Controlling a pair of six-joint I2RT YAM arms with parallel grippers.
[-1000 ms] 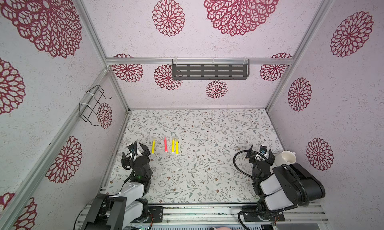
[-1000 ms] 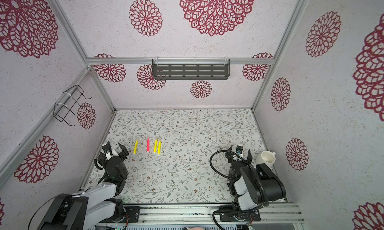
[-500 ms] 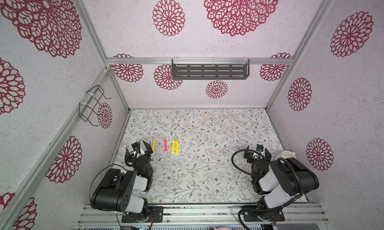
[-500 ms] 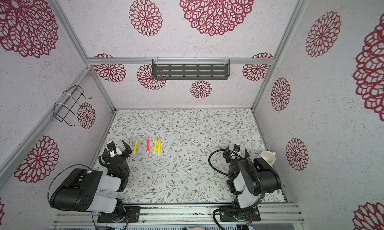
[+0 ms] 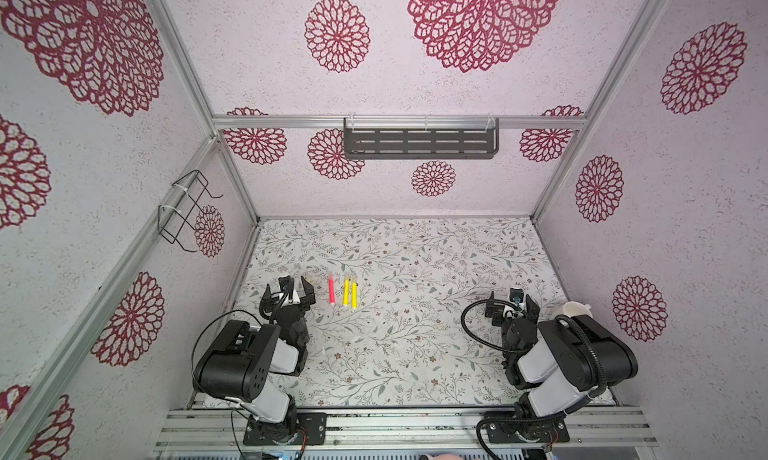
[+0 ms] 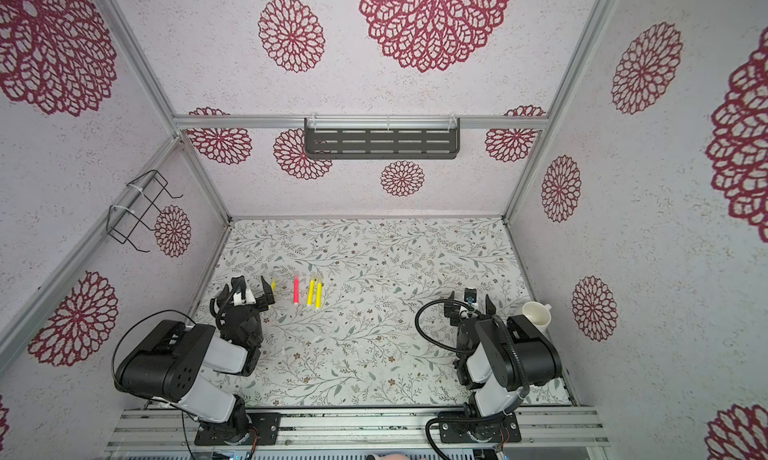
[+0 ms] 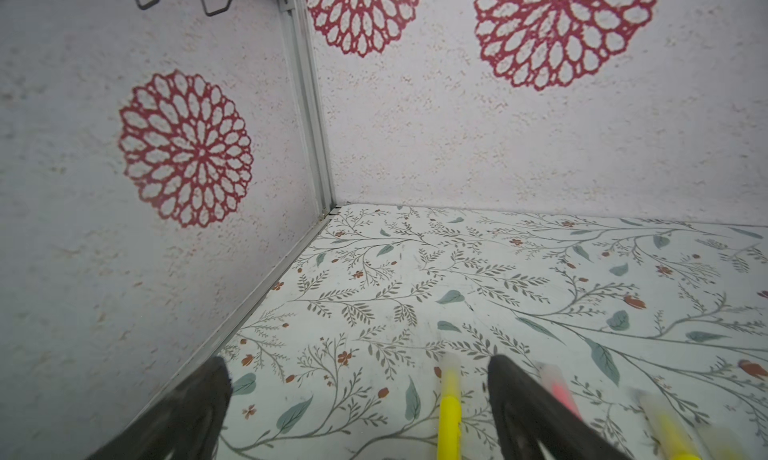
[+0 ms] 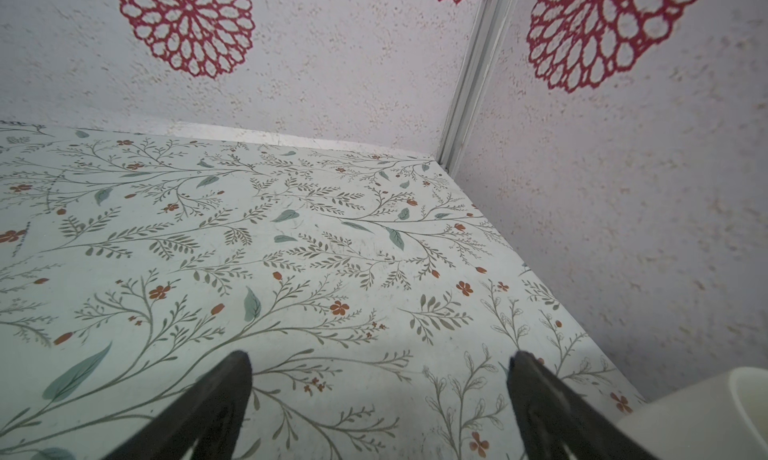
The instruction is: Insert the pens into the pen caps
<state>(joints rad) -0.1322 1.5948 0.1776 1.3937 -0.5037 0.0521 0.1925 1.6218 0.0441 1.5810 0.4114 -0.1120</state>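
Left wrist view gives what the overhead camera mostly hides. The left gripper [image 7: 359, 366] has its two dark fingers [image 7: 195, 412] spread wide and clasps nothing. A thin bright yellow pen [image 7: 449, 416] lies on the mat between them, close to one finger. Its far end is pale and translucent (whether that is a cap, I cannot tell).

Beyond that finger lie a slim red-pink pen [image 7: 561, 393] and a blurred second yellow pen [image 7: 671, 431]. In a top view the left gripper [image 5: 289, 288] covers nearly all of the first yellow pen. In a top view its shaft [image 6: 273, 286] shows just beside a finger.

Rightward come the red-pink pen [image 5: 331, 292] and a pair of yellow pens [image 5: 345, 294] lying side by side. All four are roughly parallel on the left half of the pale floral-printed mat [image 5: 415, 250]. A few small pale specks [image 5: 355, 338] nearer the arm bases may be the clear pen caps, but they are too small to be sure.

The right gripper [image 5: 512, 302], well apart from the pens, is likewise released and empty-handed. The right wrist view shows only bare mat between its fingers and a white ceramic cup [image 8: 706, 412] at the picture's edge. In both top views that cup [image 5: 571, 310] stands by the right wall, partly hidden behind the arm.

A black wire rack [image 5: 187, 213] hangs on the left wall, and a dark slotted metal shelf [image 5: 419, 144] on the back wall.
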